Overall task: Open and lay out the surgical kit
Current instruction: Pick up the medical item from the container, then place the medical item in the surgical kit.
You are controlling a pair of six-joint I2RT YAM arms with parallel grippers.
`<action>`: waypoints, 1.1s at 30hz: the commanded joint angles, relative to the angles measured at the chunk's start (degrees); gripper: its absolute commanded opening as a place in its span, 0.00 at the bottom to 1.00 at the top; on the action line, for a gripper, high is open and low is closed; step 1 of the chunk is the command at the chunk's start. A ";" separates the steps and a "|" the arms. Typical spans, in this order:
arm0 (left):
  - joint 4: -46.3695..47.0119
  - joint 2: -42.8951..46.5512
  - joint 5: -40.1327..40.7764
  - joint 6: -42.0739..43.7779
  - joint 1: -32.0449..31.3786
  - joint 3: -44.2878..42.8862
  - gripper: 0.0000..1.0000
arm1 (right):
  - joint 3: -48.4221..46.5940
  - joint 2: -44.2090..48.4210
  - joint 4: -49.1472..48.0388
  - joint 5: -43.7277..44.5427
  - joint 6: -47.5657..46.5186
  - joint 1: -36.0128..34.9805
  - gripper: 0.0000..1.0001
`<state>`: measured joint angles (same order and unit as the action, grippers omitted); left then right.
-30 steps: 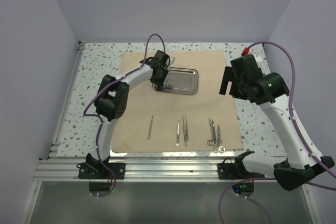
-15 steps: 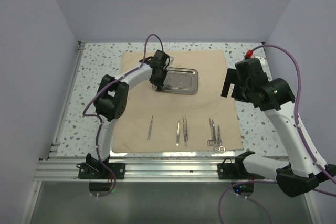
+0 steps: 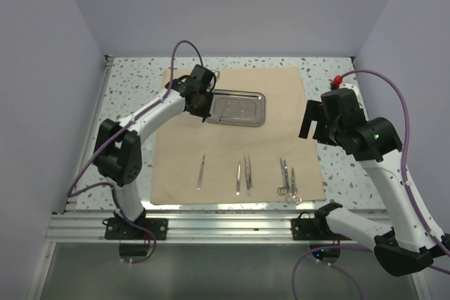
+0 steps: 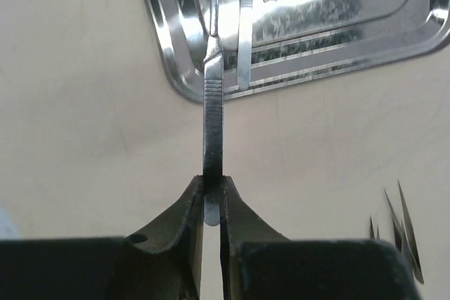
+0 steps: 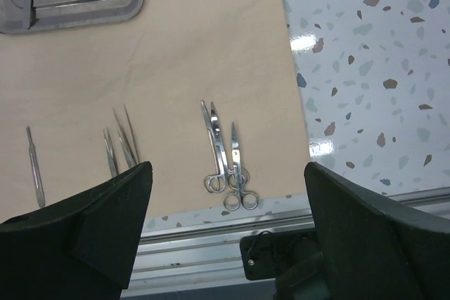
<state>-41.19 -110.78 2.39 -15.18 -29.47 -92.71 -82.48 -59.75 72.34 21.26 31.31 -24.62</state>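
Note:
The beige cloth [image 3: 232, 147] lies spread flat, with the shiny steel tray [image 3: 240, 108] at its back. My left gripper [image 3: 204, 109] hovers at the tray's left end. In the left wrist view it [image 4: 213, 187] is shut on a slim ribbed steel handle [image 4: 213, 103], whose tip reaches over the tray's corner [image 4: 176, 68]. Near the cloth's front edge lie a scalpel handle [image 3: 200, 171], two tweezers [image 3: 243, 176] and ring-handled scissors and forceps [image 3: 287, 179]. My right gripper [image 3: 310, 121] is open and empty, high over the cloth's right edge, above the scissors [image 5: 238, 173].
Speckled tabletop [image 3: 133, 96] surrounds the cloth. An aluminium rail [image 3: 225, 224] runs along the near edge, with the arm bases on it. Lilac walls close in the left, back and right sides.
My left arm's elbow has swung out to the left, and its gripper has shifted slightly left at the tray's end, still holding the handle. My right arm has barely moved.

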 commanded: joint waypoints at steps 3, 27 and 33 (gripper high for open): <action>1.37 15.04 6.38 -7.22 -6.02 17.60 0.00 | 1.26 1.21 -1.76 -2.36 -1.87 0.28 0.94; 4.54 24.93 15.53 -24.65 -23.44 32.01 0.53 | 3.56 3.49 0.70 -4.12 -2.66 0.28 0.93; 6.12 11.66 12.47 -9.36 -15.54 16.00 0.51 | 1.53 5.08 4.12 -2.10 -1.78 0.28 0.93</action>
<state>-38.09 -94.43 14.70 -33.85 -48.64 -69.47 -77.89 -56.07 73.76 17.17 29.78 -24.58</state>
